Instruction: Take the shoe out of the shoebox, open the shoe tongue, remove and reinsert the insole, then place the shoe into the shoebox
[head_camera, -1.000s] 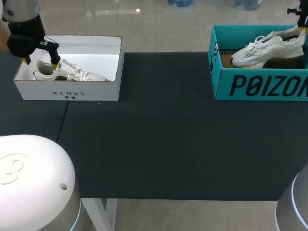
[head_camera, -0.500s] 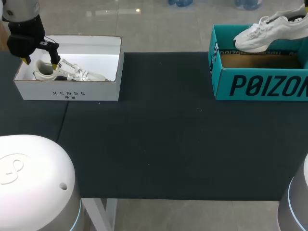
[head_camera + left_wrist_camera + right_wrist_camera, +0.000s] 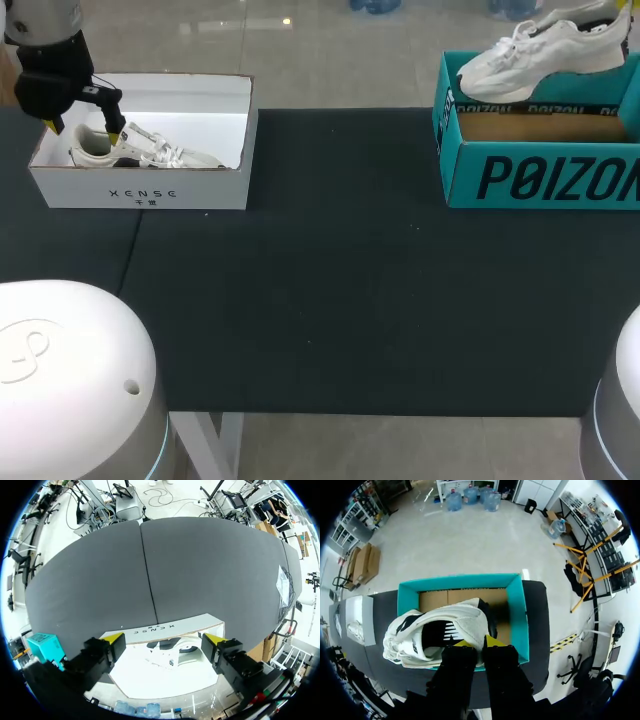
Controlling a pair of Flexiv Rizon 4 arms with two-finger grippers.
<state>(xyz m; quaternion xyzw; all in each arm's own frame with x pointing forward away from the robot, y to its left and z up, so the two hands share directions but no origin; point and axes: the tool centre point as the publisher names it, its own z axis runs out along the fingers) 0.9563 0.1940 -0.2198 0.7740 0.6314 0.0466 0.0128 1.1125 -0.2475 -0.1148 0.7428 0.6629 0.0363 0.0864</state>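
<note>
Right gripper: the right gripper (image 3: 474,642) is clamped narrow on the heel end of the white shoe (image 3: 545,55), one yellow tip on each side of the collar, right there in the right wrist view.

White shoe: up in the air at the upper right of the head view, toe pointing toward the frame's left, heel out at the right edge. It hangs above the teal shoebox (image 3: 540,175), and the brown cardboard floor of the box shows under it.

Teal shoebox: sitting at the far right of the dark table mat (image 3: 330,280), open top, big dark lettering on the front wall. From the right wrist view, the shoe covers one half of the opening ahead of the fingers.

Left gripper: the left gripper (image 3: 84,130) sits at the upper left of the head view, fingers spread wide and gripping nothing, poised at the left end of the white box (image 3: 140,190). One yellow tip is by the box's left wall and the other is down beside the heel of the shoe inside.

Second shoe: a pale sneaker (image 3: 150,152) lies inside the white box. In the left wrist view it shows low between the spread fingers.

White box: open top, at the upper left of the frame, well apart from the teal one.
</note>
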